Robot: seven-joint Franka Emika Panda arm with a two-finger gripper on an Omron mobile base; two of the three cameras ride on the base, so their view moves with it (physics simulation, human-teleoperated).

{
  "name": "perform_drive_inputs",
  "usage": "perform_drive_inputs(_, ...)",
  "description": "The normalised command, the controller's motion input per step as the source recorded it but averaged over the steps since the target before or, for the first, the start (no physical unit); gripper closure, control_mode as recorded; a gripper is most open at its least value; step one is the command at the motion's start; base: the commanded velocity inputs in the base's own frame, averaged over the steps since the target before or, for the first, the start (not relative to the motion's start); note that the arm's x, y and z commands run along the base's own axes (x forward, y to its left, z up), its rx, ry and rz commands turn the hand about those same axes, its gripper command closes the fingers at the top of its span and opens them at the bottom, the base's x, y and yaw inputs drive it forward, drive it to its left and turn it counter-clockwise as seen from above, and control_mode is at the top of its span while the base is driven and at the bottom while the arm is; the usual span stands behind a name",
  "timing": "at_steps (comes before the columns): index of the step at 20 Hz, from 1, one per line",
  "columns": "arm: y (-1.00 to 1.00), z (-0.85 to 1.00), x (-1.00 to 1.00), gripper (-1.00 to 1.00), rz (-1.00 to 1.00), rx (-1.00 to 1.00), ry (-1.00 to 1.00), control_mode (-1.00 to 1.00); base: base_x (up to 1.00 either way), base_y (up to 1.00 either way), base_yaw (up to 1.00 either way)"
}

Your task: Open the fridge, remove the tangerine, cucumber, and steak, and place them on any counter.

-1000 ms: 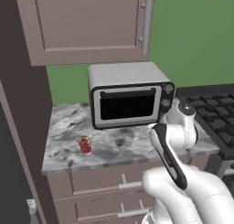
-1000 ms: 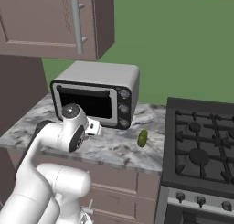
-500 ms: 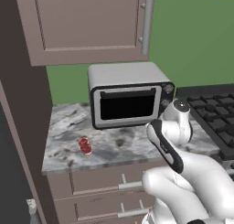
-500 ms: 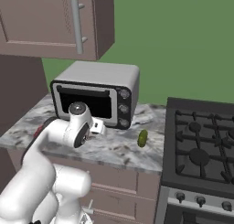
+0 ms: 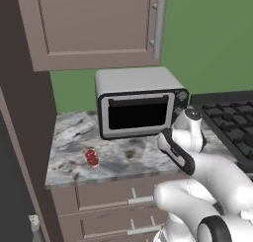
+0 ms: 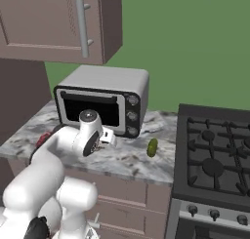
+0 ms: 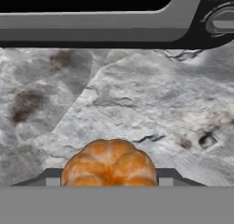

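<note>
**Tangerine in the tool over the desk, two items already down**

Tool [image 7: 109,184]: jaws part-closed around the tangerine [image 7: 109,166], which sits between the two dark tips at the bottom of the hand view. Fruit held above the marbled desk [image 7: 137,104], just in front of the toaster oven [image 5: 138,105]. From the right base camera the hand hangs low in front of the oven door; the fruit itself is too hidden there to make out.

Handling, as judged:
- Tangerine: light, round, segmented skin with a little give. Will roll if let go from any height or on a tilt. Best held across its widest girth, as it looks to be now; a hard squeeze would bruise it. Set down low, then open.
- Steak [image 5: 91,157]: flat, soft, likely limp and a bit slick. Lies on the desk, left of the oven front, near the front edge. A pinch across the short side would suit.
- Cucumber [image 6: 152,147]: stiff, smooth, rolls along one axis. Lies on the desk between the oven and the stovetop [image 6: 215,160]. Take across the middle of its length.

Count:
- tangerine, one, in the tool
- steak, one, on the desk
- cucumber, one, on the desk
- toaster oven, one
- upper cabinet [image 5: 94,26], one door with a bar handle
- drawers [image 5: 123,199] under the desk, two fronts seen

Task looks nearly through: only the fruit is left to set down.
</note>
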Motion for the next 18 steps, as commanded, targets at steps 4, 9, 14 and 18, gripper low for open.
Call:
perform_drive_inputs(4, -0.04, -0.58, 0.2, 1.0, 0.0, 0.01, 0.02, -1.0, 0.0, 0.0, 0.0)
perform_drive_inputs(9, -0.16, -0.67, 0.25, 1.0, 0.0, 0.04, 0.07, -1.0, 0.0, 0.0, 0.0)
perform_drive_inputs(14, -0.06, -0.51, 0.02, 1.0, 0.01, 0.02, 0.01, -1.0, 0.0, 0.0, 0.0)
perform_drive_inputs(18, 0.0, -0.32, 0.1, -1.0, 0.0, 0.0, 0.0, -1.0, 0.0, 0.0, 0.0)
